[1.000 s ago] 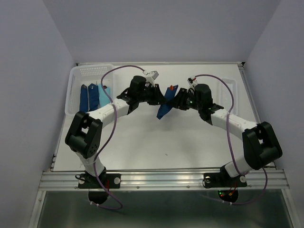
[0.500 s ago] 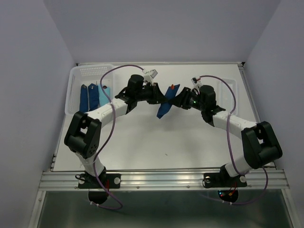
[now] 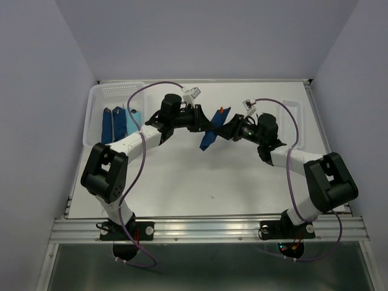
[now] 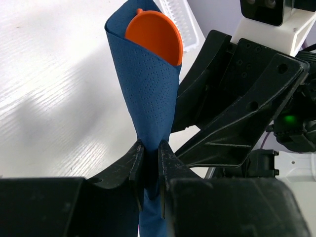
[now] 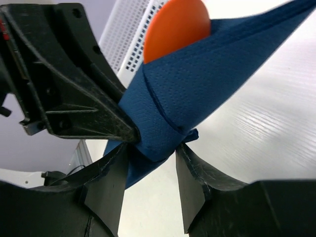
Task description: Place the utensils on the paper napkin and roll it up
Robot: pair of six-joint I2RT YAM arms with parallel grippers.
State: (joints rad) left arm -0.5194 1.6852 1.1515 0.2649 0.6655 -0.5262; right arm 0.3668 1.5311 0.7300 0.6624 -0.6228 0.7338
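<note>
The dark navy paper napkin (image 3: pixel 210 139) is rolled into a cone round an orange utensil (image 3: pixel 222 110) whose rounded end pokes out of the top. It hangs above the middle back of the table. My left gripper (image 4: pixel 148 148) is shut on the cone's narrow lower part; the napkin (image 4: pixel 150 94) and orange utensil (image 4: pixel 155 37) rise above its fingers. My right gripper (image 5: pixel 153 150) stands open with the napkin (image 5: pixel 197 94) between its spread fingers, facing the left gripper (image 3: pixel 205 121) from the other side. The orange utensil (image 5: pixel 175 27) shows at the roll's top.
A white basket (image 3: pixel 115 94) at the back left holds dark blue rolls (image 3: pixel 114 124) and a light blue roll (image 3: pixel 136 117). A second white tray (image 3: pixel 294 112) sits at the back right. A small speck (image 3: pixel 212 196) lies on the white table.
The right gripper's jaws have spread apart off the roll and its wrist has shifted right and turned. The left gripper keeps its hold on the napkin roll.
</note>
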